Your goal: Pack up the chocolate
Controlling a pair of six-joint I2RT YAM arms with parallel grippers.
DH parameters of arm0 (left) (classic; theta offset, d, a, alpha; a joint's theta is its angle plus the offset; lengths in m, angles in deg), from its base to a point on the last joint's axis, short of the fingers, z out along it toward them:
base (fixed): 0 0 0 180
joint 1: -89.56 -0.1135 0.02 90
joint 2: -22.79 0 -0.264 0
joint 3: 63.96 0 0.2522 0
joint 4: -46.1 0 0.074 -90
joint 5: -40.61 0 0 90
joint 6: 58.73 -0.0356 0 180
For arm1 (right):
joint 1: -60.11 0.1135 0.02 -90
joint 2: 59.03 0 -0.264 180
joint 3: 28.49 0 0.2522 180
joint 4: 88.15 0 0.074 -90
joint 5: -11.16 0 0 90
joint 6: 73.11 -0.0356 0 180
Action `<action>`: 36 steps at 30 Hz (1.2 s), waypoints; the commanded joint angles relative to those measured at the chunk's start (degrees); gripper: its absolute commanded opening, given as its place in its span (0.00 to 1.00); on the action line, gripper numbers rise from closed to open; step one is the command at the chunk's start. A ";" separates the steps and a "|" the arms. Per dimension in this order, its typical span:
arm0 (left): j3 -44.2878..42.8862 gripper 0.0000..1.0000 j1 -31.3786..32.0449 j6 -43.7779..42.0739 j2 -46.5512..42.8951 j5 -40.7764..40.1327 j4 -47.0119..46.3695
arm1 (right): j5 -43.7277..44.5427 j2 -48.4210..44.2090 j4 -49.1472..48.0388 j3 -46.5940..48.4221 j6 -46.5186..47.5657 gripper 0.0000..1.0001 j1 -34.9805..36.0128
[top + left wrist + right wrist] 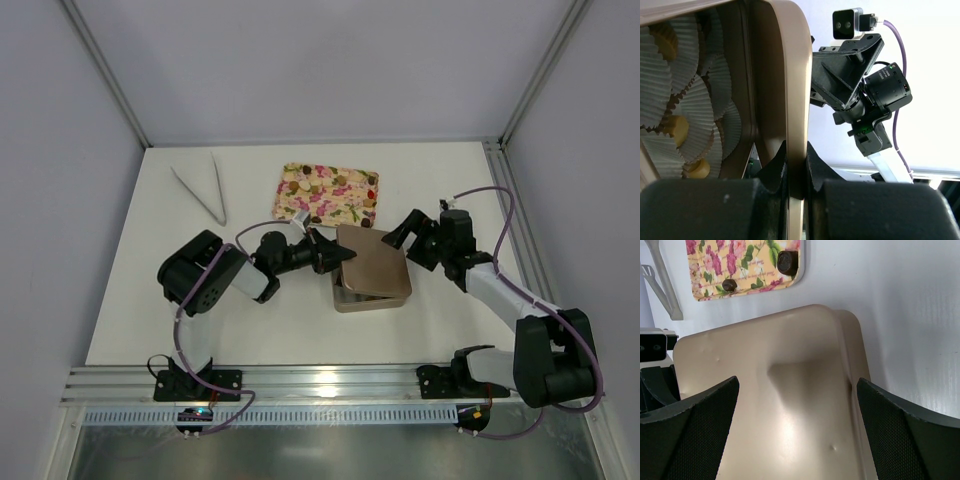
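Bright, even light; wrist-cam fgnd blurry, soft shadows.

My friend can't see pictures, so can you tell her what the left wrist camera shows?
The left end effector pinches the edge of a gold lid. Left of it, white paper cups hold tan-golden chocolate; the right arm shows on the right.

Shows matte champagne gold on the tin lid [780,405]. Cream with pink roses and green leaves on the tray [740,265]; dark brown on its chocolates [787,261], tan-golden on those in white pleated paper cups [695,100]. Black on left gripper [796,160] and right gripper [797,430].
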 commanded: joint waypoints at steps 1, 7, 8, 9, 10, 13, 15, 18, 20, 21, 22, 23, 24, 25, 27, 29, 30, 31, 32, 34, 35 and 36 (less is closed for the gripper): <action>0.38 0.00 0.16 -1.64 0.32 0.19 -14.84 | 0.59 0.49 -2.71 -0.44 0.36 1.00 0.35; 0.65 0.00 0.16 -1.91 0.76 0.28 -14.84 | 0.76 0.85 -3.59 -1.50 1.68 1.00 0.35; 0.74 0.00 0.16 -2.08 0.76 0.28 -14.84 | 0.85 0.85 -3.68 -1.67 1.77 1.00 0.26; 0.74 0.00 0.07 -2.00 0.85 0.19 -14.84 | 0.42 0.85 -3.77 -1.68 2.12 1.00 0.35; 0.74 0.00 0.16 -2.00 0.85 0.28 -14.84 | 0.06 0.93 -3.94 -1.68 2.12 1.00 0.35; 0.91 0.00 0.16 -2.17 0.93 0.19 -14.84 | -0.99 1.55 -4.55 -1.59 2.04 1.00 0.26; 1.00 0.00 0.16 -2.26 0.76 0.19 -14.75 | -1.70 2.08 -5.08 -1.85 2.12 1.00 0.35; 1.26 0.00 0.16 -2.44 0.85 0.19 -14.75 | -3.45 3.04 -6.49 -2.46 1.51 1.00 0.35; 1.53 0.00 0.07 -2.61 0.85 0.02 -14.84 | -3.98 3.92 -6.93 -2.82 1.33 1.00 0.35; 1.53 0.00 0.07 -2.61 0.93 0.19 -14.84 | -4.16 4.10 -7.10 -2.82 1.33 1.00 0.35; 1.53 0.00 0.07 -2.61 1.02 0.19 -14.84 | -4.33 4.19 -7.63 -3.08 1.33 1.00 0.35; 1.61 0.00 0.07 -2.70 1.11 0.19 -14.75 | -4.51 3.84 -7.89 -3.43 0.98 1.00 0.35; 1.79 0.00 -0.02 -2.70 1.20 0.10 -14.75 | -4.51 3.66 -8.07 -3.61 0.89 1.00 0.35; 1.79 0.00 0.07 -2.70 1.20 0.19 -14.84 | -4.42 3.57 -8.07 -3.61 0.80 1.00 0.35; 1.97 0.01 0.07 -2.79 1.29 0.19 -14.84 | -4.34 3.22 -7.72 -3.44 0.98 1.00 0.26; 2.23 0.03 -0.02 -2.79 1.46 0.19 -14.84 | -4.16 2.35 -7.28 -3.08 0.98 1.00 0.35; 2.23 0.05 -0.02 -2.79 1.46 0.19 -14.84 | -4.16 2.34 -7.19 -3.08 0.98 1.00 0.35; 2.40 0.08 -0.11 -2.79 1.37 0.19 -14.84 | -4.16 2.17 -7.11 -2.99 0.98 1.00 0.35; 2.58 0.11 -0.19 -2.79 1.46 0.10 -14.84 | -4.07 2.08 -6.93 -2.99 0.98 1.00 0.35; 3.11 0.15 -0.37 -2.87 1.46 0.10 -14.84 | -3.98 1.90 -6.67 -2.82 1.15 1.00 0.35; 3.28 0.17 -0.54 -2.88 1.46 0.02 -14.75 | -4.07 1.99 -6.58 -2.82 1.16 1.00 0.35; 3.63 0.18 -0.63 -2.88 1.37 0.19 -14.84 | -4.07 2.08 -6.58 -2.91 1.16 1.00 0.35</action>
